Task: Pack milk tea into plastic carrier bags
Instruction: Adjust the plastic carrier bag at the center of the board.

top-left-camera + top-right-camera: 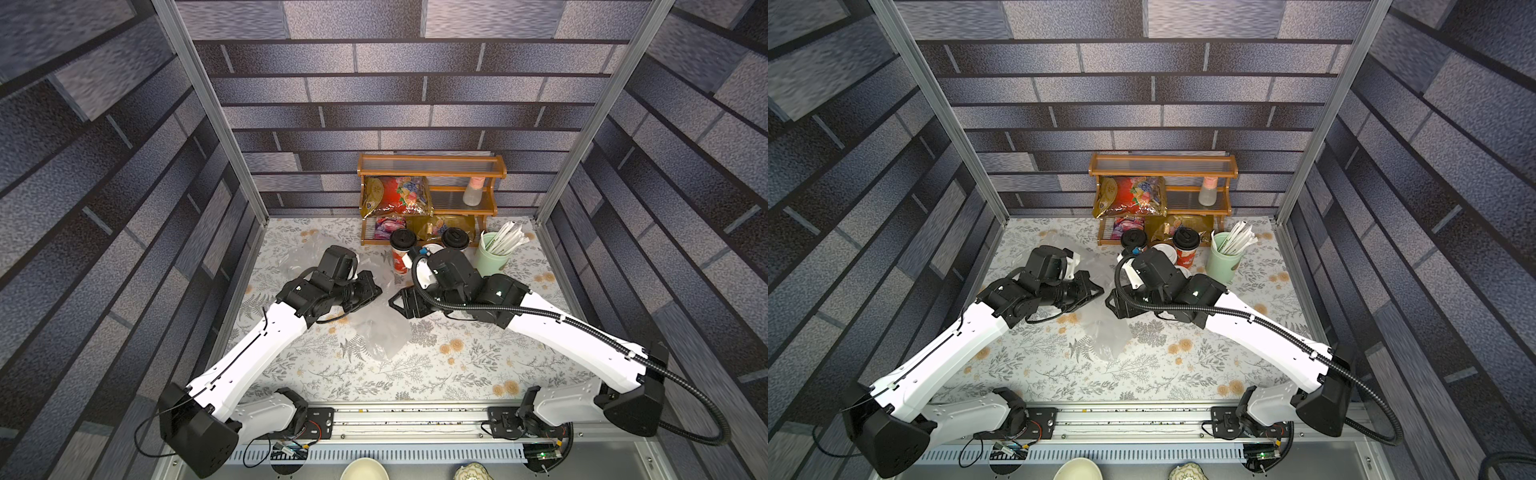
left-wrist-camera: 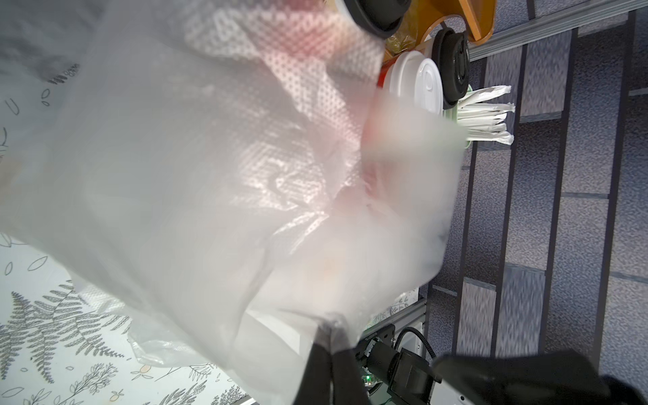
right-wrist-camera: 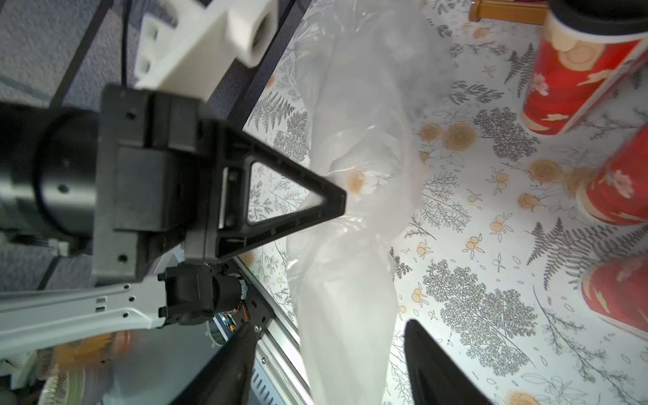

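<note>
The left arm (image 1: pixel 266 353) and right arm (image 1: pixel 582 336) have glossy white shells on their long links and matt black housings at each joint. On the rail (image 1: pixel 415 415), black screwed plates (image 1: pixel 322 417) carry the two bases. A ribbed black hose (image 1: pixel 498 308) runs from the rail end along the right arm. A thin black cable (image 1: pixel 264 318) follows the left. The left claw (image 3: pixel 336 205) is black with open triangular fingers under a white printed bracket (image 3: pixel 196 45).

Left claw (image 3: pixel 338 203) clamped; right (image 3: pixel 328 333) seemingly wide
</note>
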`<act>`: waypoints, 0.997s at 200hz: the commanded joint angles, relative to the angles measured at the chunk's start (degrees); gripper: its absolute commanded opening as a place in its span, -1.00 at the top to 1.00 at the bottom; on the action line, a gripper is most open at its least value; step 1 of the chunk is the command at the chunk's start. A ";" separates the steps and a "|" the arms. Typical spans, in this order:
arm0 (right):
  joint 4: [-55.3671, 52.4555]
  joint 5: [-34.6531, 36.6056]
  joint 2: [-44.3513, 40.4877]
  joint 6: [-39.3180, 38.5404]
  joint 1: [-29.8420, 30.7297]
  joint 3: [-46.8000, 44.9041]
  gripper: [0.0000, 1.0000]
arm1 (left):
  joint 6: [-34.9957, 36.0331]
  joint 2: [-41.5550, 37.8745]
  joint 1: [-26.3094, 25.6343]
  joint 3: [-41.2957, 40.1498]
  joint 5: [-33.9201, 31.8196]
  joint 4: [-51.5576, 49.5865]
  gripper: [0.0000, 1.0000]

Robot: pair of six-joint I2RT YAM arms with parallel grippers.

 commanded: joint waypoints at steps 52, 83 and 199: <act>-11.61 -2.71 13.07 5.56 -1.88 15.67 -0.46 | 4.86 -4.39 2.55 -4.90 6.36 3.26 1.00; -14.27 -3.74 19.71 4.99 -1.91 21.15 -0.29 | 5.52 -4.30 2.55 -5.39 7.80 3.92 1.00; -22.14 7.28 18.70 1.57 -2.55 23.28 1.00 | 9.06 -9.68 8.62 -3.80 1.92 -7.10 1.00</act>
